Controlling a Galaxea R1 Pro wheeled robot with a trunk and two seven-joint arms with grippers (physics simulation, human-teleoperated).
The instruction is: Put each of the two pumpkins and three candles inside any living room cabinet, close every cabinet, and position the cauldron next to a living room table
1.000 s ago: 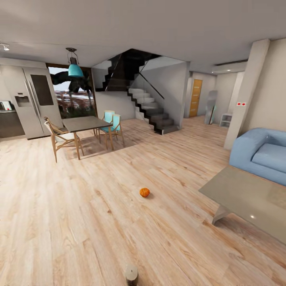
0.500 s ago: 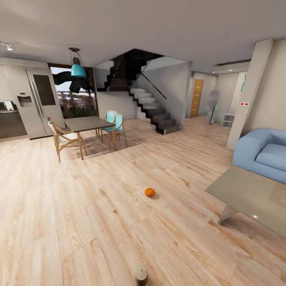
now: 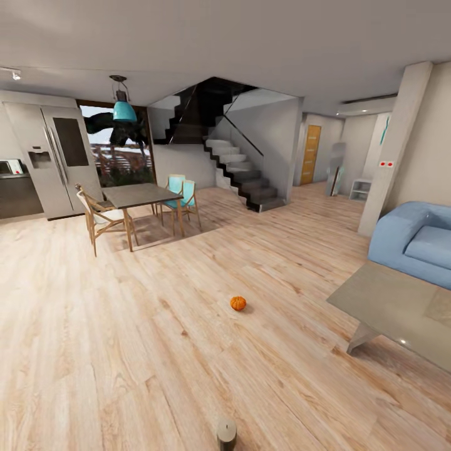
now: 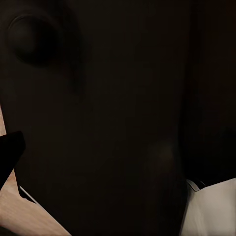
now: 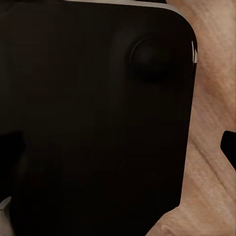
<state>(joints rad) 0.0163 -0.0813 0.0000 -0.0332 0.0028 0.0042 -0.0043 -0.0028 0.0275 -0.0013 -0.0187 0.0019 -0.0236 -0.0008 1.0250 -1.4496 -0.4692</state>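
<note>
**One pumpkin and one candle on the living-room floor**

A single bright-orange pumpkin (image 3: pixel 237 303) sits on the light wood plank floor (image 3: pixel 125 351), out in the open middle of the room, well apart from any furniture. One stubby candle (image 3: pixel 226 432) stands upright on the same floor, close to the robot and well apart from the pumpkin.

To the right stands one low grey coffee table (image 3: pixel 394 310), its near corner pointing toward the pumpkin, with one blue sofa (image 3: pixel 416 241) just behind it. Farther off on the left, one dining table (image 3: pixel 139 195) carries nothing that can be made out; three chairs can be counted around it, two with turquoise seats (image 3: pixel 180 197) and one pale wooden one (image 3: pixel 99 216). One teal pendant lamp (image 3: pixel 123 109) hangs above it. One steel refrigerator (image 3: pixel 47 160) stands against the far left wall, one dark staircase (image 3: pixel 241 172) rises at the back, and one orange door (image 3: pixel 309 154) shows down the hallway.

Both wrist views are blocked by dark robot bodywork with slivers of wood floor at the margins, so I cannot tell whether the left hand or the right hand is apart or together.
</note>
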